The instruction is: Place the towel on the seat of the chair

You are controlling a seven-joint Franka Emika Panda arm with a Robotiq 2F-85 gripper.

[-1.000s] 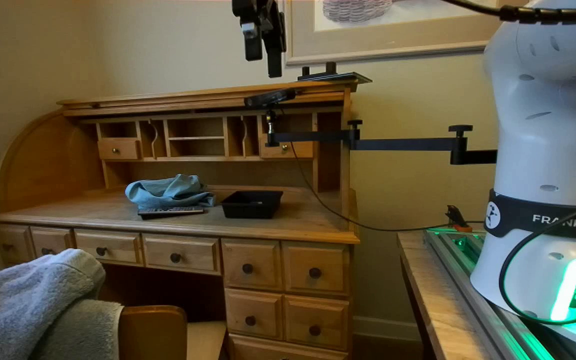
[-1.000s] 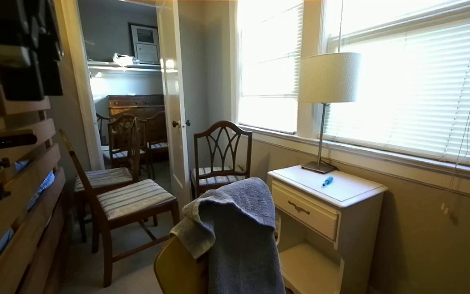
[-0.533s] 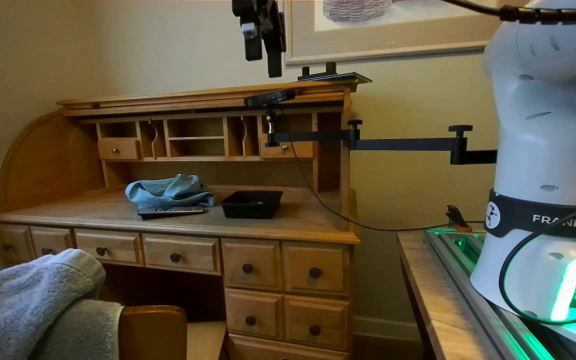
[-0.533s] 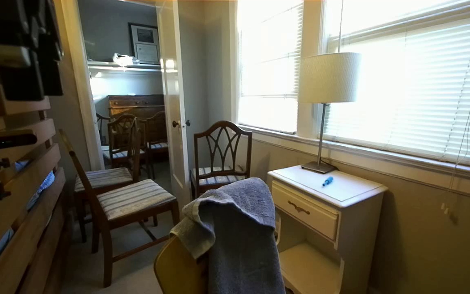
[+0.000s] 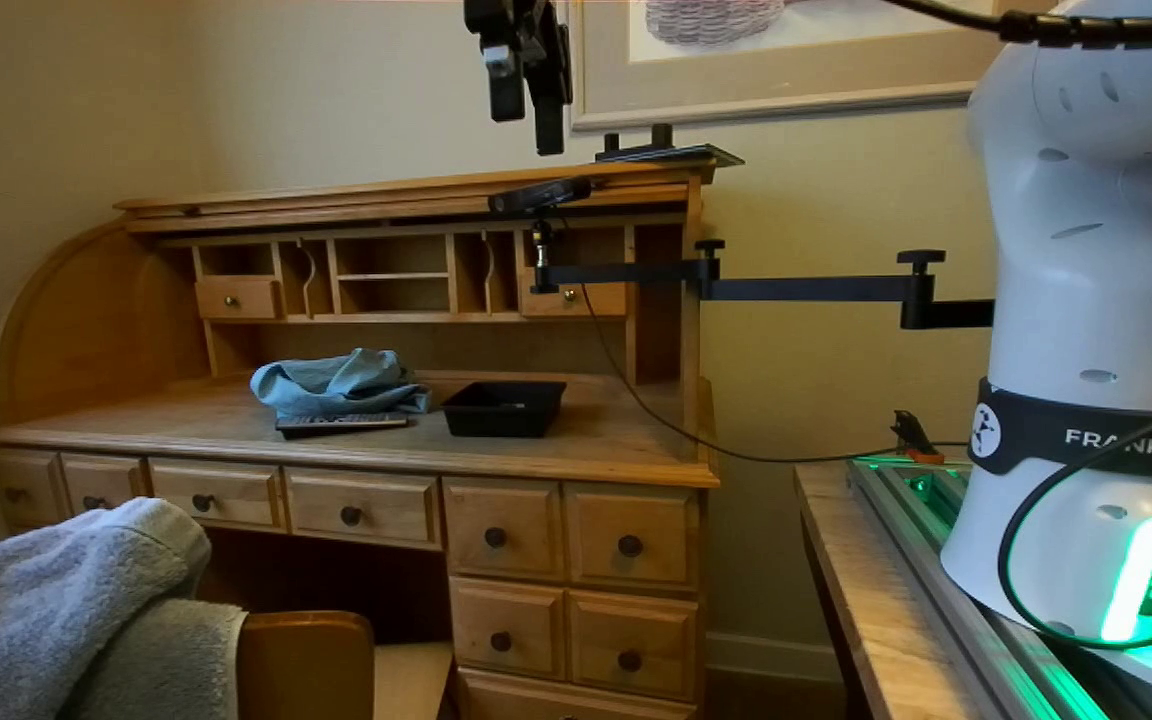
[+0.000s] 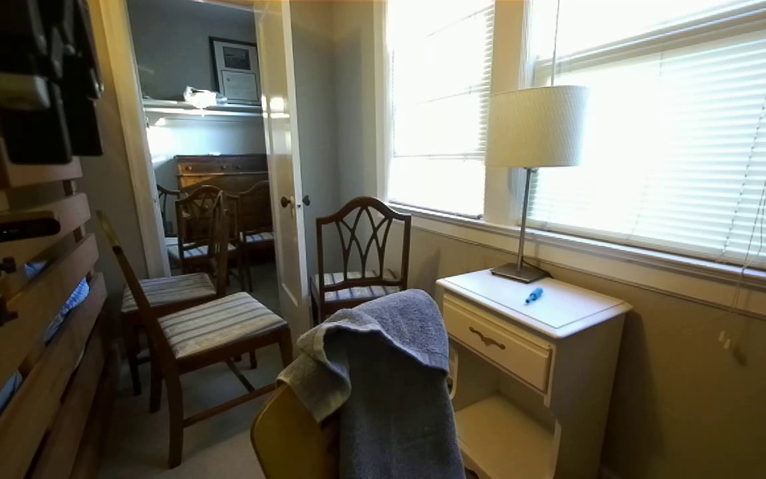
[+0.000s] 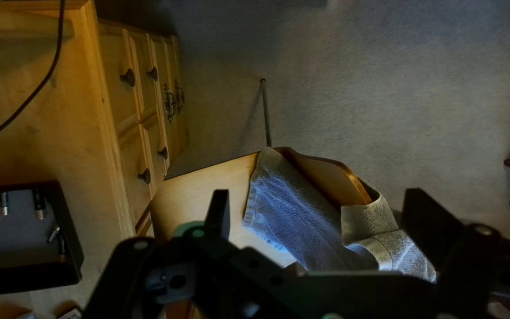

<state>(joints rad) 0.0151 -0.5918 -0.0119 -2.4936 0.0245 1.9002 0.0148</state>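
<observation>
The fingers (image 7: 218,215) stand wide apart, holding nothing, probably spread to pinch the towel (image 7: 295,208). It hangs below them, draped over the back of the chair (image 7: 326,170), which bears it; whether its loose end touches the seat (image 7: 206,186) is unclear. Left of the fingers in the wrist view, the tabletop (image 7: 69,146) carries a black tray (image 7: 71,241) of what look like batteries (image 7: 39,201), its walls presumably stopping any rolling.

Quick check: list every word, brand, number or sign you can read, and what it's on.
"FRANKA E", then cut off by the picture edge: black band on the robot arm.
Round white logo, same band: no readable letters.
Framed sheet: too small to read.
Small items in the black tray: any print too blurred.
No numbers readable.
</observation>
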